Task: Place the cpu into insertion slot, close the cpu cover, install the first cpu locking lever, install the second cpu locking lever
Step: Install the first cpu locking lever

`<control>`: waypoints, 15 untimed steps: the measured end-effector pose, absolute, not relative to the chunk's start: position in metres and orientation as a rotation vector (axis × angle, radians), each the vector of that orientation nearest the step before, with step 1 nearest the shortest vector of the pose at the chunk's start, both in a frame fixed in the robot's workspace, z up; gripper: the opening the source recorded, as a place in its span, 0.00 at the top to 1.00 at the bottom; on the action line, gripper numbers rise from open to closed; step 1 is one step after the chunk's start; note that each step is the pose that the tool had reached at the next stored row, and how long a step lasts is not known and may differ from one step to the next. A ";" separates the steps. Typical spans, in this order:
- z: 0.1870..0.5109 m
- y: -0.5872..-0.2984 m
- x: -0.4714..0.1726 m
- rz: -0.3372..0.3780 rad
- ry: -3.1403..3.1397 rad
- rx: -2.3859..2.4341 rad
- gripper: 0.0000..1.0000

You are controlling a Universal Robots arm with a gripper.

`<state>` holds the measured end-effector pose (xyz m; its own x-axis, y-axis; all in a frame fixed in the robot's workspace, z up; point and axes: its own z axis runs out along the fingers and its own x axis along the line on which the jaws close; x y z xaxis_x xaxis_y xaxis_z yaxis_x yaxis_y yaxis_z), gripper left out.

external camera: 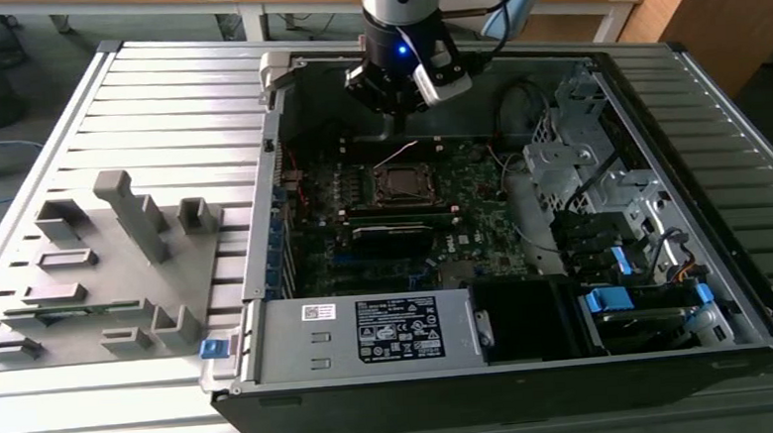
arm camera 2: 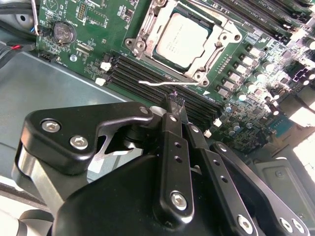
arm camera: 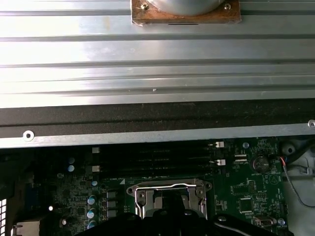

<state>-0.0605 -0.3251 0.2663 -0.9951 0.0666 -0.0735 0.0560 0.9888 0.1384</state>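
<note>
Silver-grey cpu lies ahead of the closed, empty jaws, not touching.

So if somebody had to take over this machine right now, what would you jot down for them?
Gripper: shut, holding nothing, tips just above the black memory slots beside the socket.
The cpu sits in the insertion slot; the cpu cover looks lowered over it.
Done: cpu placed, cover apparently closed.
Left: one thin wire locking lever sticks out free near the tips, not latched. I cannot tell the other lever's state.
</note>
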 end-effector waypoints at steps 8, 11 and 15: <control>0.264 -0.325 -0.060 0.210 3.055 0.094 0.90; 0.262 -0.325 -0.060 0.209 3.055 0.094 0.90; 0.259 -0.325 -0.060 0.208 3.055 0.094 0.90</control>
<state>-0.0605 -0.3251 0.2595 -0.9951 0.0666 -0.0735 0.0560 0.9889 0.1378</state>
